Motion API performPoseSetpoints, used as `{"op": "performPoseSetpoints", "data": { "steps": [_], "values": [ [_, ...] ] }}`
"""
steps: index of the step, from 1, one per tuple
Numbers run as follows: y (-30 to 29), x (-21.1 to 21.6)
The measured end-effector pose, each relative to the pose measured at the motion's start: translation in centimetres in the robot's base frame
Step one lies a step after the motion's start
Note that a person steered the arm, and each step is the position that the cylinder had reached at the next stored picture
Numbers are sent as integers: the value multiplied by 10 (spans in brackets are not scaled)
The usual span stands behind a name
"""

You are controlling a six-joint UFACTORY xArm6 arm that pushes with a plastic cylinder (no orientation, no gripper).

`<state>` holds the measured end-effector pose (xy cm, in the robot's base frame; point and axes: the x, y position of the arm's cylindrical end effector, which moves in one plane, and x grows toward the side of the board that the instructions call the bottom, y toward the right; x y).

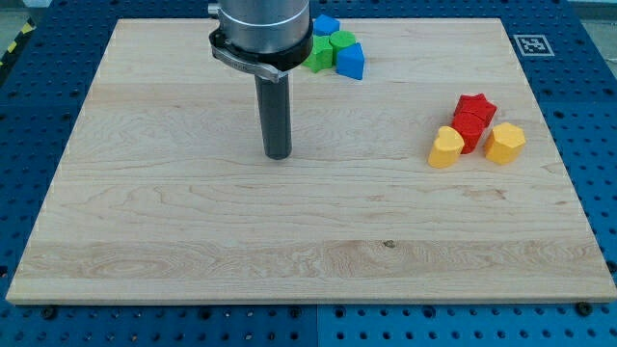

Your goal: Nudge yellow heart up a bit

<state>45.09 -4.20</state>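
Observation:
The yellow heart (445, 148) lies on the wooden board (193, 241) at the view's right, touching a red block (468, 132) on its upper right. My tip (278, 155) stands on the board near the middle, far to the left of the yellow heart and touching no block. A red star (475, 106) sits just above the red block. A yellow hexagon-like block (504, 142) lies to the right of the red block.
At the view's top, right of the arm's body, a cluster holds a blue block (327, 26), a green block (341, 41), another green block (316, 53) and a blue block (351, 61). A printed marker (529, 44) lies off the board's top right corner.

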Motion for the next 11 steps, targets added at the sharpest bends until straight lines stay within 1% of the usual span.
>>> {"op": "performPoseSetpoints", "data": {
  "steps": [3,4,6,7,9,10,11],
  "values": [
    [1,1],
    [49,20],
    [198,44],
    [205,49],
    [210,23],
    [211,23],
    [233,23]
  ]
}}
